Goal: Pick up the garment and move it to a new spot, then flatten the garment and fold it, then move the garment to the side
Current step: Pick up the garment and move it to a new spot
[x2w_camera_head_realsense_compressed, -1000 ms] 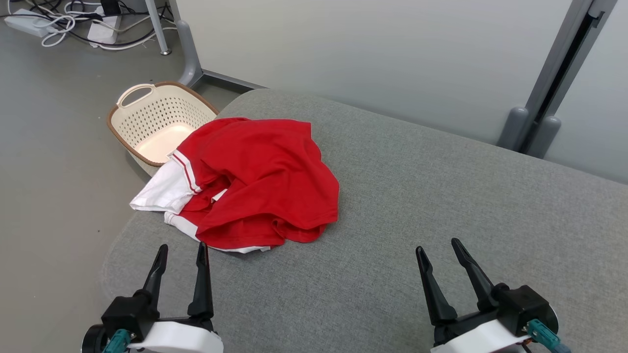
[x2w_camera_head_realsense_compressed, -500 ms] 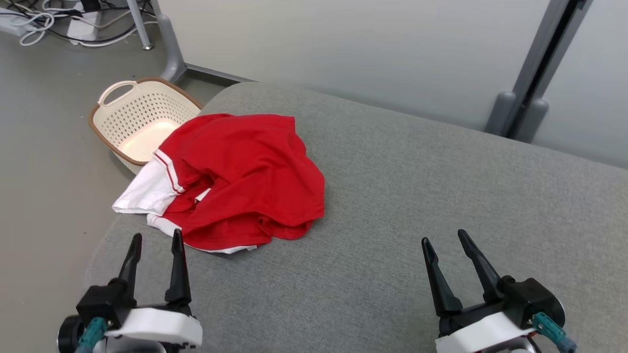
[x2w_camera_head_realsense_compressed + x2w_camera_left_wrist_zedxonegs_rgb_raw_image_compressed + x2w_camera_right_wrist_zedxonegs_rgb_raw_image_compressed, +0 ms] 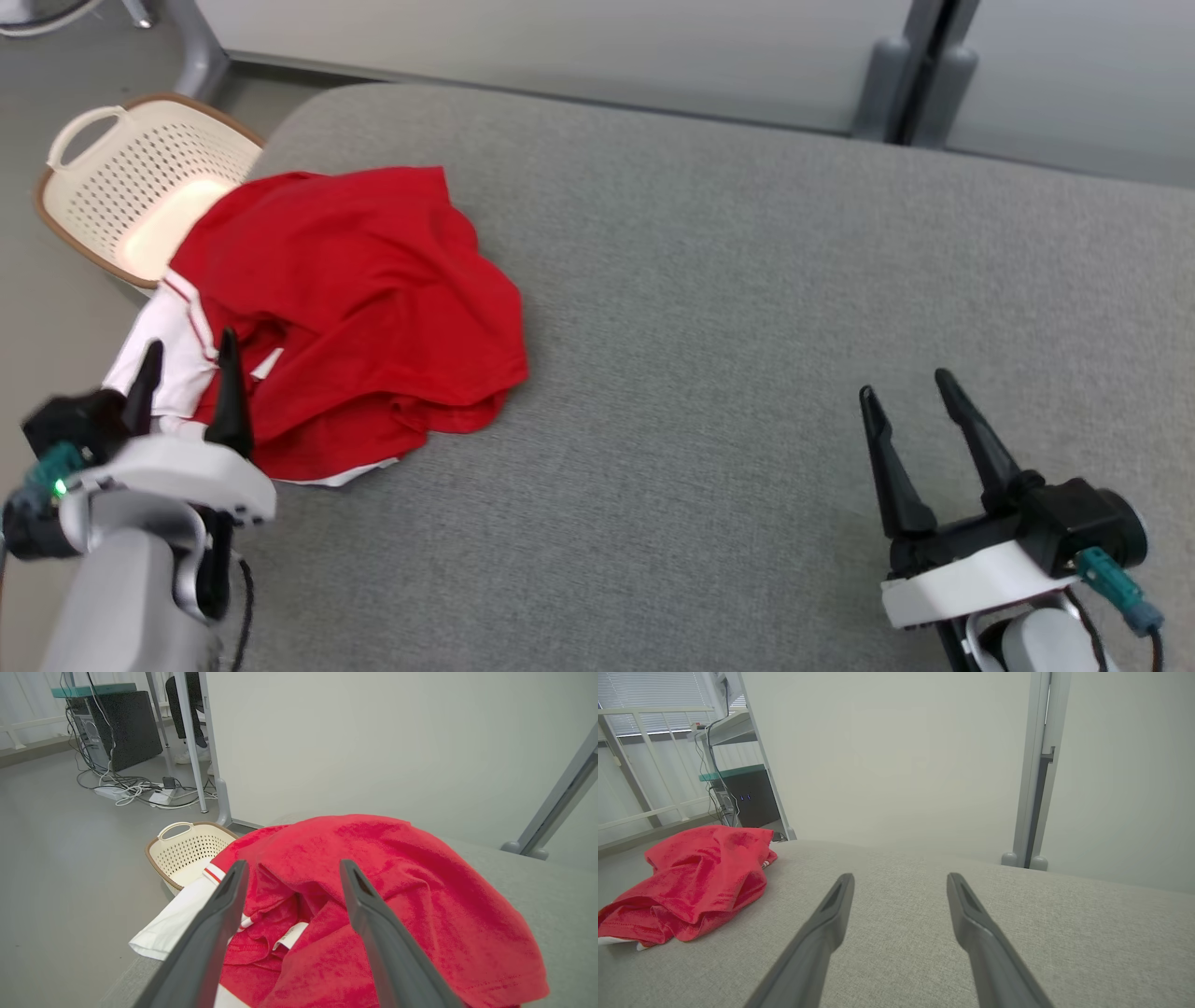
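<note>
While the red-and-white garment (image 3: pixel 373 280) lay crumpled at the left end of the grey fabric tabletop (image 3: pixel 747 280), its white part hung over the left edge, just beside a cream perforated basket (image 3: pixel 112 177) on the floor (image 3: pixel 37 308).

Left gripper (image 3: pixel 189 340): fingers (image 3: pixel 219 914) spread, nothing between them. Tips were over the garment's near-left portion, by the red-striped white trim. They did not touch the cloth. In the left wrist view they framed folds of red cloth and a small white label (image 3: pixel 292 935).

Right gripper (image 3: pixel 906 383): fingers (image 3: pixel 971 924) spread, holding nothing. It was above bare tabletop at the near right, well apart from the garment. In the right wrist view the garment sat as a low heap at far left, with a pale partition panel (image 3: pixel 901 765) behind the tabletop.
</note>
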{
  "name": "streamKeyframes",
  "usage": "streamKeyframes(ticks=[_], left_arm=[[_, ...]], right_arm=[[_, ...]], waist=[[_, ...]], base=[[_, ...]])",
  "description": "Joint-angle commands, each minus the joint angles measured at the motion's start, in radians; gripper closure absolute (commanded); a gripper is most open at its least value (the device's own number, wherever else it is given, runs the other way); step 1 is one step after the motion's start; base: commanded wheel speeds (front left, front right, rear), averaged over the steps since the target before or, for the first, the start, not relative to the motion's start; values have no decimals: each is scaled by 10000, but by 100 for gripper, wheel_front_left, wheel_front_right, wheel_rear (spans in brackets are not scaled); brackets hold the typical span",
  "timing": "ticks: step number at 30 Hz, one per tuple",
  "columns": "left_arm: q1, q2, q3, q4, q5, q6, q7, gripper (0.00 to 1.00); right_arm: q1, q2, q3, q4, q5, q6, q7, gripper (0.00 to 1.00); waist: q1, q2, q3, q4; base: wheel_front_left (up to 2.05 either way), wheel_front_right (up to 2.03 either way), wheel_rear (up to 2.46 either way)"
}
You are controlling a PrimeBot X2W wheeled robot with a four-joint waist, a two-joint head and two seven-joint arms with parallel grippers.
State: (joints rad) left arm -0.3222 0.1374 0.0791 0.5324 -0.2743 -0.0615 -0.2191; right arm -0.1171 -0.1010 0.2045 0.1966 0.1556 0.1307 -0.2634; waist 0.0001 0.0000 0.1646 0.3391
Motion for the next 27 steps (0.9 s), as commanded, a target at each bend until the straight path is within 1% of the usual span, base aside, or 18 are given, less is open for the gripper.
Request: streamKeyframes(ticks=[1, 2, 4, 6, 7, 8, 9, 11, 12, 18, 19, 20, 23, 27], left_arm=[[-682, 230, 126, 440, -199, -88, 247, 0], [-941, 396, 95, 694, -170, -148, 383, 0], [-1187, 499, 87, 918, -199, -174, 493, 0], [-2125, 915, 316, 1879, -504, -215, 973, 0], [-2125, 915, 316, 1879, -504, -215, 973, 0], [-2472, 1163, 316, 2332, -477, -172, 1188, 0], [-2472, 1163, 316, 2332, -477, -172, 1188, 0], [-3001, 1397, 372, 2918, -559, -154, 1376, 0], [-3001, 1397, 372, 2918, -559, -154, 1376, 0], [-3714, 1718, 326, 4006, -595, -169, 1517, 0], [-3801, 1749, 318, 4157, -611, -175, 1482, 74], [-3896, 1804, 302, 4301, -594, -189, 1426, 100], [-4065, 1908, 276, 4632, -578, -209, 1112, 100], [-4158, 1941, 224, 4873, -512, -187, 441, 100]], right_arm=[[-224, -181, -80, -116, -60, 0, -20, 0], [-269, -236, -98, -139, -80, 0, -20, 0], [-308, -279, -114, -163, -95, 0, -22, 0], [-480, -396, -171, -286, -112, -1, -20, 0], [-480, -396, -171, -286, -112, -1, -20, 0], [-522, -423, -180, -299, -99, 0, -20, 0], [-522, -423, -180, -299, -99, 0, -20, 0], [-568, -483, -220, -334, -105, 0, -20, 0], [-568, -483, -220, -334, -105, 0, -20, 0], [-687, -539, -248, -404, -146, -1, -20, 0], [-688, -541, -256, -406, -150, 0, -20, 0], [-696, -539, -250, -403, -158, 0, -22, 0], [-715, -519, -257, -352, -164, 0, -20, 0], [-666, -411, -239, -245, -146, 0, -20, 0]], waist=[[-1, 0, 723, -524], [-1, 0, 863, -617], [-1, 0, 986, -712], [-1, 0, 1426, -1033], [-1, 0, 1426, -1033], [-1, 0, 1612, -1178], [-1, 0, 1612, -1178], [-1, 0, 1845, -1338], [-1, 0, 1845, -1338], [-1, 0, 2176, -1516], [-1, 0, 2197, -1528], [-1, 0, 2210, -1541], [-1, 0, 2169, -1567], [-1, 0, 1862, -1562]], base=[[0, 0, 0], [0, 0, 0], [0, 0, 0], [0, 0, 0], [0, 0, 0], [0, 0, 0], [0, 0, 0], [0, 0, 0], [0, 0, 0], [0, 0, 0], [0, 0, 0], [0, 0, 0], [0, 0, 0], [0, 0, 0]])
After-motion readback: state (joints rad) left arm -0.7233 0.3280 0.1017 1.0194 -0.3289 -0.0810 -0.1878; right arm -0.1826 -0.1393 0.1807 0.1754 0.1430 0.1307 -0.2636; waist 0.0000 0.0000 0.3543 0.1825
